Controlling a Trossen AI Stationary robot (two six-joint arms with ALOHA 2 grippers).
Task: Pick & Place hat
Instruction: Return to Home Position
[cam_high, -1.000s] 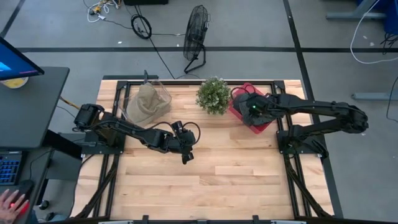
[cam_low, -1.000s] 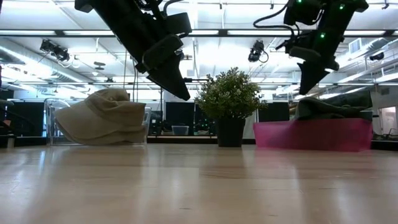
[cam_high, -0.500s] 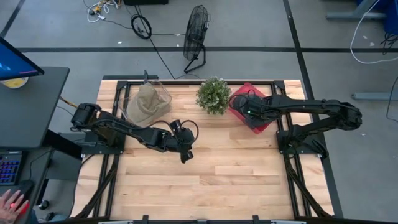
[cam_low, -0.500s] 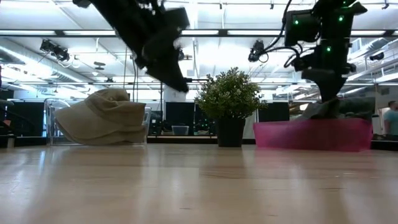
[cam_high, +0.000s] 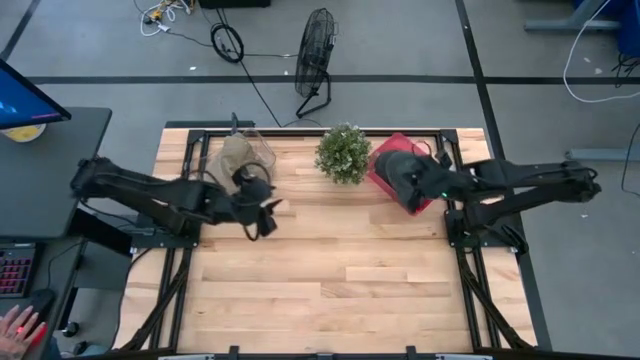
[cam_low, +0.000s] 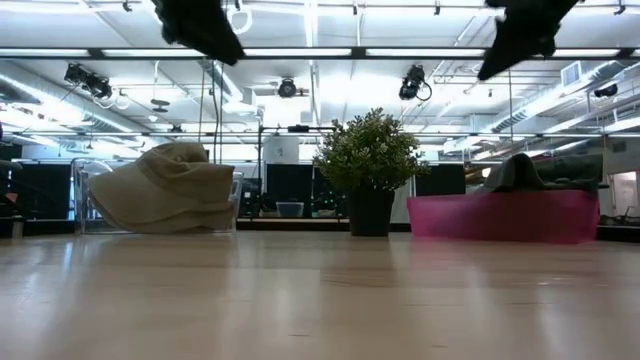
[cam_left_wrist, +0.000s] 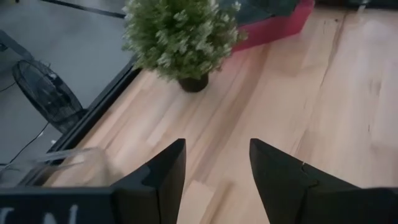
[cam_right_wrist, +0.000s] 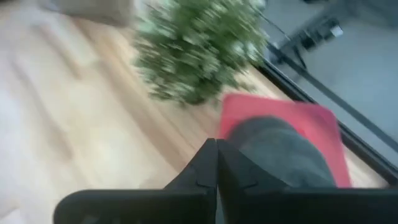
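A beige hat (cam_high: 237, 160) lies in a clear bin (cam_low: 85, 195) at the table's far left; it also shows in the low view (cam_low: 165, 190). A dark hat (cam_high: 398, 165) rests in a red tray (cam_high: 385, 185) at the far right; it shows bunched in the low view (cam_low: 535, 172). My left gripper (cam_left_wrist: 217, 162) is open and empty. It hangs high over the table (cam_high: 268, 212), just right of the clear bin. My right gripper (cam_right_wrist: 216, 149) is shut and empty. It hangs above the tray's near right side (cam_high: 418, 188).
A potted plant (cam_high: 343, 152) stands between the clear bin and the red tray at the far edge. Bare wood (cam_high: 340, 270) fills the middle and near part of the table. A floor fan (cam_high: 315, 55) stands beyond the far edge.
My left gripper has risen and gone toward the table's left edge, to beside the clear bin. My right gripper dipped down to the dark hat in the tray, then rose. The dark hat stays in the tray.
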